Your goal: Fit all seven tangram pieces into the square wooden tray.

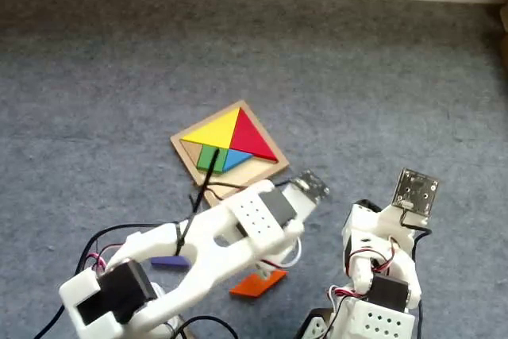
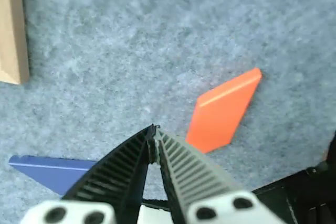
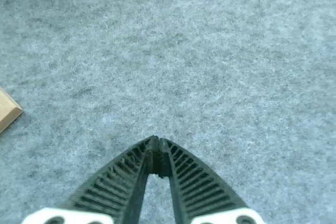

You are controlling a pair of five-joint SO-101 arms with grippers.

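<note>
Looking down over the grey felt table (image 1: 95, 77), the high view shows the square wooden tray (image 1: 192, 154) turned like a diamond near the middle. A yellow triangle (image 1: 216, 129) and a red triangle (image 1: 252, 139) fill its far half. A green piece (image 1: 209, 157) and a light blue piece (image 1: 235, 159) sit at its near side, with a brown triangle at the left corner. The left arm (image 1: 238, 236) crosses the tray's near edge and hides part of it.

Two pieces lie loose on the felt, nearer than the tray. The orange parallelogram (image 2: 223, 111) is slightly to the right and the dark blue triangle (image 2: 52, 170) is to the left, well apart from each other.

The left gripper (image 2: 153, 132) is clenched and empty. It hangs over bare felt between the two loose pieces, just beside the orange one. The right gripper (image 3: 156, 145) is also clenched on nothing, over felt to the right of the tray's corner (image 3: 8, 111).

The step in hand is probably lifting the orange parallelogram. To do it well, the left pincer should first release and then shift right until it is centred over the piece. Its fingers should be turned to span the narrow width between the long edges. The piece looks thin and flat, so the tips likely need to press into the felt before closing. A grip at the middle should keep it level for turning to match the gap.
</note>
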